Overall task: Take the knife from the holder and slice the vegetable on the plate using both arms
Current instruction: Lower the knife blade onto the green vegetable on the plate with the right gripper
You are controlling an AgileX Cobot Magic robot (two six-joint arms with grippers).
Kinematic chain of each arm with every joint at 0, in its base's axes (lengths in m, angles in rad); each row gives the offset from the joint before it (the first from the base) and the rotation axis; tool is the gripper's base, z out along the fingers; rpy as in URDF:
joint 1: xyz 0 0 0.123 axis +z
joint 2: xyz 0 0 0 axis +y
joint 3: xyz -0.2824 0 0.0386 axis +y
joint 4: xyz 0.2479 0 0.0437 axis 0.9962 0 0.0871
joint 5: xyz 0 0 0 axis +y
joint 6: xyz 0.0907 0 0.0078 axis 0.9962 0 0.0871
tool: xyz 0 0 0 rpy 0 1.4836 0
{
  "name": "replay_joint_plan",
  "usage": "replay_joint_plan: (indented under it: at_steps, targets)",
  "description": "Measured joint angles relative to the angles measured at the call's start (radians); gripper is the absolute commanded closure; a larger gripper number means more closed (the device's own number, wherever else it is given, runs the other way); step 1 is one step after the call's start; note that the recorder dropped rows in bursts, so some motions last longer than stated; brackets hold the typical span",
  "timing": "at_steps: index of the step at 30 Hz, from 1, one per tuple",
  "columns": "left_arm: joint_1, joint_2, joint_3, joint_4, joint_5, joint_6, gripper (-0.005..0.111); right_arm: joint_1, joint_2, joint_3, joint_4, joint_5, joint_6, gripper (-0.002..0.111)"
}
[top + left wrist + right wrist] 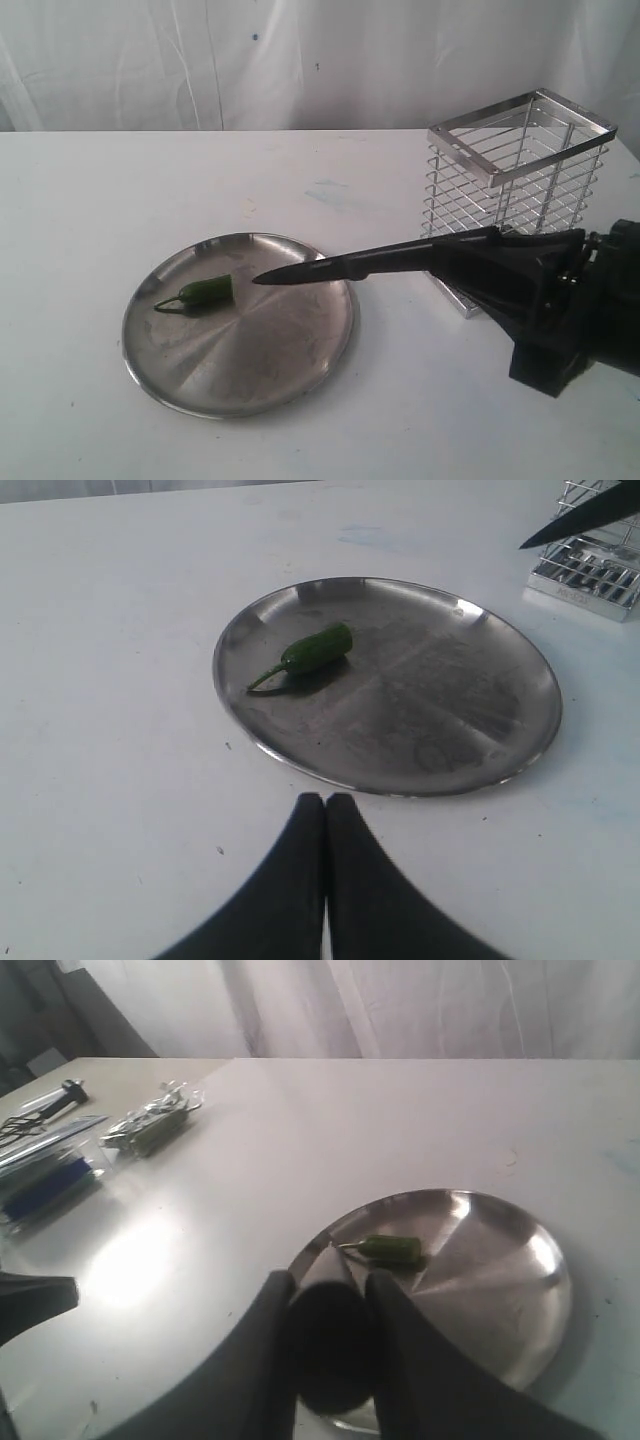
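Right end effector (470, 262) clamped on knife (330, 267) handle, blade level, tip over plate (300, 375) near vegetable (207, 291), apparently aligning for cut. Left end effector (325, 810) closed, empty, above worktop (90, 200) beside plate, vegetable unsteadied. Holder (520, 165) vacant.

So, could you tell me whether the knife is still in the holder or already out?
Out. The right gripper holds the knife level, tip over the plate; the holder stands behind.
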Motion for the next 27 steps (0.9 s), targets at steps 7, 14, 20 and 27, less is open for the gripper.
replay_joint_plan:
  at_steps: [7,14,20,27]
  targets:
    - [0.0,0.0,0.0,0.0,0.0,0.0,0.107,0.0,0.079,0.002,0.002,0.163,-0.048,0.108]
    - [0.0,0.0,0.0,0.0,0.0,0.0,0.107,0.0,0.154,0.002,0.002,0.174,-0.078,0.108]
    - [0.0,0.0,0.0,0.0,0.0,0.0,0.107,0.0,0.204,0.0,0.002,0.176,-0.17,0.108]
    - [0.0,0.0,0.0,0.0,0.0,0.0,0.107,0.0,0.341,-0.108,-0.001,0.223,-0.146,0.108]
